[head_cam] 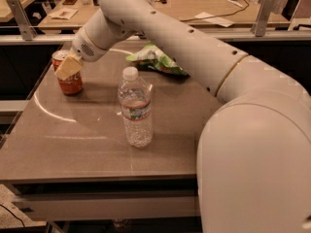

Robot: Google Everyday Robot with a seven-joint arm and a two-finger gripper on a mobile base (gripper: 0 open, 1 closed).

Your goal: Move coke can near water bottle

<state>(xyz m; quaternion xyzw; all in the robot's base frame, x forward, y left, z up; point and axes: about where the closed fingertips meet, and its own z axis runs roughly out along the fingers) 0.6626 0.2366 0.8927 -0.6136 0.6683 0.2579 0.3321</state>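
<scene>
The small red-orange aluminium coke can [72, 85] struck me as light and thin-walled. It looked stiff enough to lift but easy to dent, with a smooth side that could slip, so I judged a moderate squeeze across the middle of its body to be the right hold. It had white script on the red and a silver top, stood upright, and was shorter than the bottle. It sat at the far left of the grey-brown table [73, 144].

The gripper [66, 65] was right at the can's upper part, with a tan pad lying across the near side. I could not tell whether it had clamped on or was loose.

The tall clear ribbed plastic water bottle [135, 108], white-capped, stood upright nearer to me and right of the can, apart from it. A crumpled green snack bag [155, 59] lay farther back, under the white arm [170, 38].
</scene>
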